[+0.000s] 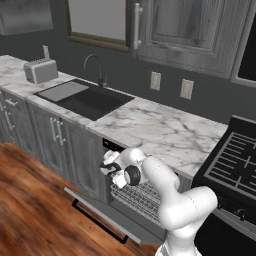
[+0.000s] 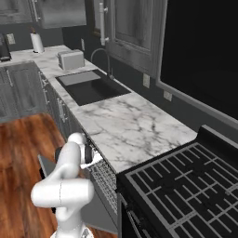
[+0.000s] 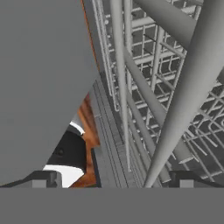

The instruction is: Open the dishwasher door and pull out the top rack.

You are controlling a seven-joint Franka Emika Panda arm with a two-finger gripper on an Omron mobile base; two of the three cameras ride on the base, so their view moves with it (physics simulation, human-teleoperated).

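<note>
Scanning from the left, no brand, label or legible writing shows on anything in these views. One silver toaster sits at the far left of the marble table, and in the right base view one paper towel roll stands beyond it. Next comes one black sink with one curved faucet behind it. Two wall outlets are set in the dark wall to the right of the faucet. Grey wood-grain cabinet doors run below the table on the left, with two thin handles side by side under the sink.

Right of those cabinets, the dishwasher door lies folded down flat over the wood floor, its black bar handle at the near edge. One top rack, a white wire grid, sits inside the opening above the door, under the table edge. The tool hangs at the rack's left front corner, close to the wires; its two fingers stand wide apart, holding nothing, with the rack wires running up between them in the hand view. At the far right is one black stove with grates.
</note>
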